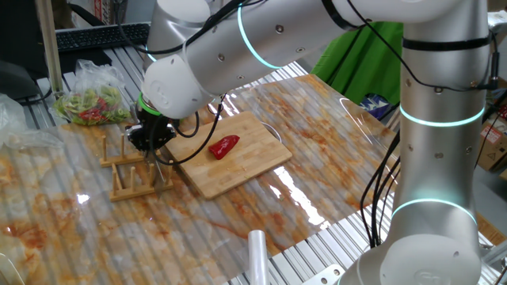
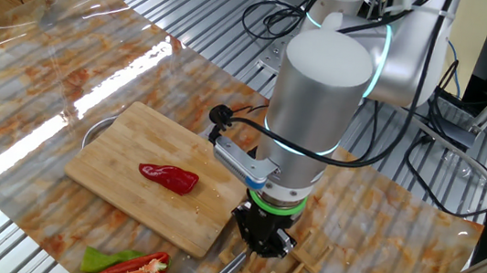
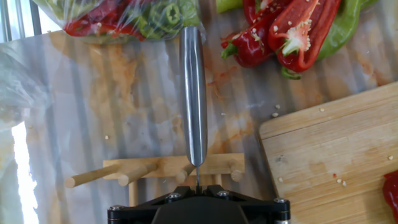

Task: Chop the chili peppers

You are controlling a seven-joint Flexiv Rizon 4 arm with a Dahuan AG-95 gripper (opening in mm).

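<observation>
You're at the pick-up-the-knife step right now: your end effector (image 2: 261, 238) is down over the wooden rack (image 1: 136, 169) at the lower left of one fixed view, pointing straight down, and its jaws are closed on the blade of the knife (image 3: 193, 93), just past the handle. In the hand view the steel handle runs straight up the middle of the frame, out from between the rack's pegs, its far end reaching a plastic bag of cut red and green peppers (image 3: 118, 15) at the top edge. No chopping has begun, by my read. The chili pepper (image 1: 224, 146) lies whole in the middle of the cutting board (image 1: 253, 162), well apart from the tool. In that fixed view its long axis runs on a diagonal, lower left to upper right; in the other fixed view it lies nearly level across the frame, the thicker end toward the right and the narrower toward the left. Your next move, I'd say, calls for a clean lift so the blade slides free of the pegs without dragging the rack, then a carry toward the board. Set the edge across the pepper's long axis, not along it. Watch the halved peppers (image 2: 132, 269) lying on the counter (image 1: 317, 198) just beside the rack, so the blade passes clear of them.
</observation>
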